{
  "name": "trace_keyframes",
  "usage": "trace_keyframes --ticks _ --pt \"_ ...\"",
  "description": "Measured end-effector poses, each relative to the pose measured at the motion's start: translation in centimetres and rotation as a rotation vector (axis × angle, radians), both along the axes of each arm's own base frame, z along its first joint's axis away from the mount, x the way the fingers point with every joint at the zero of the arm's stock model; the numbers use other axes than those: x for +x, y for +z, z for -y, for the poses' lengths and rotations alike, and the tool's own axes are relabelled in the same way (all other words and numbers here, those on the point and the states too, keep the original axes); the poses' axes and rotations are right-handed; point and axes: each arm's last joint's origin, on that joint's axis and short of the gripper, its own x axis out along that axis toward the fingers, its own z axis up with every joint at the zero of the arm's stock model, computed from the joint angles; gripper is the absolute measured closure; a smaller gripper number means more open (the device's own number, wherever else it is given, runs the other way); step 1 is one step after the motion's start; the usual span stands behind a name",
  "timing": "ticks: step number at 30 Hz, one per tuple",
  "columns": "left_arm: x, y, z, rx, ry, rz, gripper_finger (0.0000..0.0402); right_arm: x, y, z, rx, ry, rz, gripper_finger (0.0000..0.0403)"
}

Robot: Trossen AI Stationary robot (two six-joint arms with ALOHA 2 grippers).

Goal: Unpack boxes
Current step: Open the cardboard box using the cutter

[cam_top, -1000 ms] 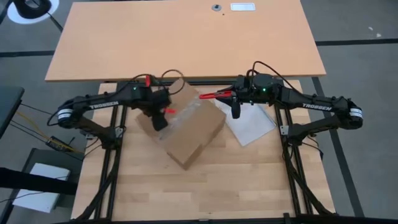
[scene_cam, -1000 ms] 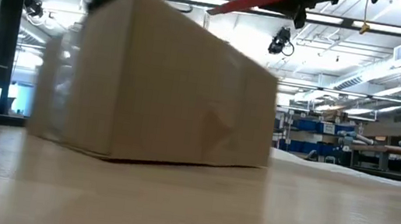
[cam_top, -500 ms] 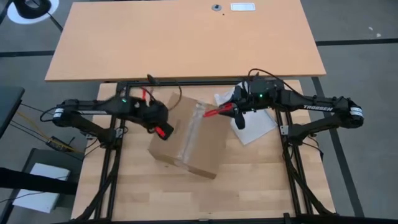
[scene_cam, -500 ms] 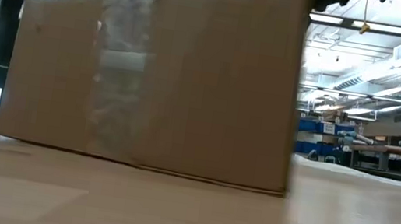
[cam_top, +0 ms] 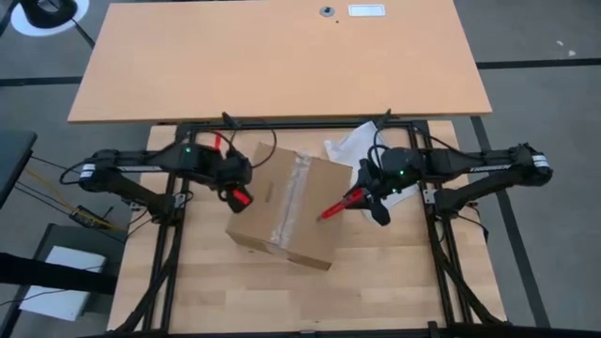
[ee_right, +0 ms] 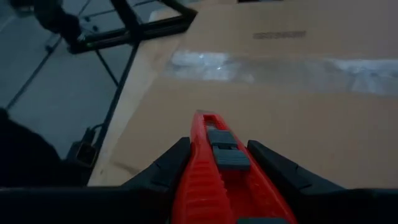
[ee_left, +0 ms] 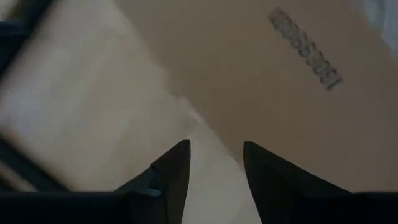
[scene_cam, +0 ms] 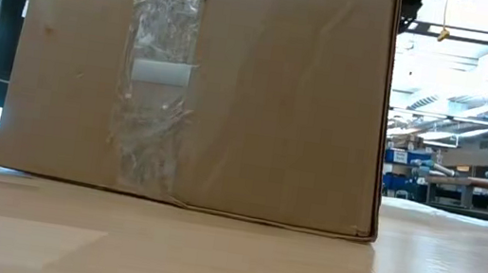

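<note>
box (cam_top: 286, 208): i see one brown cardboard carton resting on the light wood worktop (cam_top: 376, 282), turned at an angle, roughly midway between my two arms. its flaps are closed.
tape (cam_top: 291, 202): a clear strip runs across the top of the box and down the side that faces the low camera, where it looks crinkled (scene_cam: 156, 95).
print: a short dark printed code sits on the cardboard (ee_left: 306, 48); i cannot read it.
left tool (cam_top: 240, 195): at the box's left edge, touching or just beside it; i cannot tell which from above. in my left wrist view its two dark fingers (ee_left: 177, 171) stand apart with nothing between them, pointing at the edge where cardboard meets worktop.
right tool (cam_top: 368, 192): over the right part of the box, closed on a red box cutter (cam_top: 340, 204).
cutter: its tip points toward the tape seam on the box top; in my right wrist view the red body with a grey slider (ee_right: 219, 155) sits clamped between the fingers, aimed at the box. i cannot tell whether the tip touches the cardboard.
bag (cam_top: 362, 145): a pale plastic bag lies on the worktop behind the right arm, just beside the box's far right corner.
far desk (cam_top: 282, 56): a larger tan desk sits beyond my worktop.
low view: the box fills most of the frame, bottom flat on the worktop.
</note>
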Motion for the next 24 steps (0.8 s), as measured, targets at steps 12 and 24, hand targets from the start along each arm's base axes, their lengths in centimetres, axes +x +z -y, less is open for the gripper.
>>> trace_keyframes --ticks 12,24 --pt "-0.5 -1.8 1.5 -0.031 -0.074 -0.071 0.0241 -3.8 1.4 -2.3 0.255 0.082 -0.071 0.0263" --pt "-0.3 -1.7 2.4 -0.047 -0.145 -0.049 0.0241 -2.8 -2.1 -2.9 0.051 -0.033 -0.343 0.0263"
